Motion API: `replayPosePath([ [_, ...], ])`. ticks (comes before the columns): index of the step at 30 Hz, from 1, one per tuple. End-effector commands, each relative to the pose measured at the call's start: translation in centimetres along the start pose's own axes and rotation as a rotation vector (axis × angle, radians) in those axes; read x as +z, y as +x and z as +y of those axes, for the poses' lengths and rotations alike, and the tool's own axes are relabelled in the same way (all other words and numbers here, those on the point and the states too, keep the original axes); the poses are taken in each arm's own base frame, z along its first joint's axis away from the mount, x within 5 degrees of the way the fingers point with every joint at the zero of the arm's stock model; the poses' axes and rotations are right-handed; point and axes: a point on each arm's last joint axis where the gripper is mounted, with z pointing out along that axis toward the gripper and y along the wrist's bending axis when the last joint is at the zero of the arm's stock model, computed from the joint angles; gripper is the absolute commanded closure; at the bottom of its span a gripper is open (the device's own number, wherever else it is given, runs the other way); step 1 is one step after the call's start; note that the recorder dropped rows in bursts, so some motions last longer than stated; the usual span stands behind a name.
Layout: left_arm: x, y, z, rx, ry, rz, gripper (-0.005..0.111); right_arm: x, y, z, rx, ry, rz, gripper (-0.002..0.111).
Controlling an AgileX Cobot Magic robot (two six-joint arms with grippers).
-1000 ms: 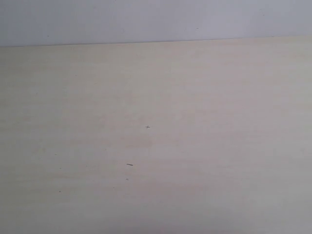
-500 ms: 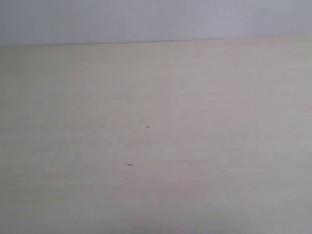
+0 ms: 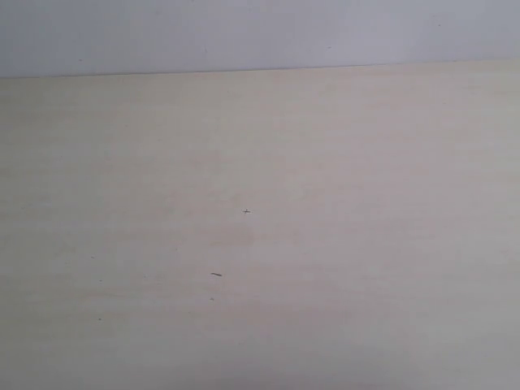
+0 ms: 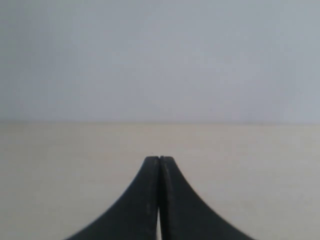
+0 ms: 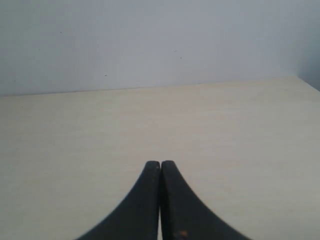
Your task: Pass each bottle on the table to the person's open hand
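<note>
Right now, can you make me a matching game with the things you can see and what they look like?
Things:
1 table
2 wall
3 left gripper
4 dark mark

Looks:
A black, shut tight
B pale grey, behind everything
C pale beige, wide and flat
D tiny, lying on the tabletop

Pairs: 1-C, 2-B, 3-A, 4-D

Left fingers: matte black, smooth, curving out broadly at the base and narrowing to blunt rounded tips, with a thin pale seam between. Right fingers: same black flared shape, bearing a small orange-brown fleck near one finger's base.
</note>
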Motion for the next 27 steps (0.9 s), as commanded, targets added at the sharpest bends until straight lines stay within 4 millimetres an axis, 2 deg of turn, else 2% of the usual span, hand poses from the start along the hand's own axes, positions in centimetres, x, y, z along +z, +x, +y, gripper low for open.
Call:
replayPosePath([
  [1,-3.4,-1.0,0.8,0.007,-0.097,-0.146,0.107,0.0,0.1,0.0,-0.006,0.004,-0.001,0.108],
  [4,-5.2,-0.7,1.5,-0.084,-0.173,-0.175,0.107,0.0,0.2,0.0,-0.006,0.005,0.006,0.108],
  [7,-6.1,0.0,2.1,-0.173,-0.239,-0.145,0.107,0.0,0.2,0.0,-0.006,0.005,0.008,0.108],
  [11,-6.5,0.9,2.5,-0.274,-0.289,-0.079,0.107,0.0,0.2,0.0,-0.006,0.005,0.008,0.108],
  [16,-6.6,1.2,2.6,-0.289,-0.298,-0.055,0.107,0.0,0.2,0.0,-0.006,0.005,0.008,0.108],
  [19,-6.4,1.5,2.1,-0.244,-0.246,-0.008,0.107,0.0,0.2,0.0,-0.006,0.005,0.008,0.108],
  [22,-6.2,1.9,0.8,-0.114,-0.104,0.039,0.107,0.0,0.2,0.0,-0.006,0.005,0.008,0.108],
  [25,-5.7,2.3,-0.5,-0.052,0.043,-0.014,0.107,0.0,0.2,0.0,-0.006,0.005,0.008,0.108],
  [27,-5.3,2.9,-0.7,-0.040,0.078,-0.046,0.107,0.0,0.2,0.0,-0.006,0.005,0.008,0.108],
])
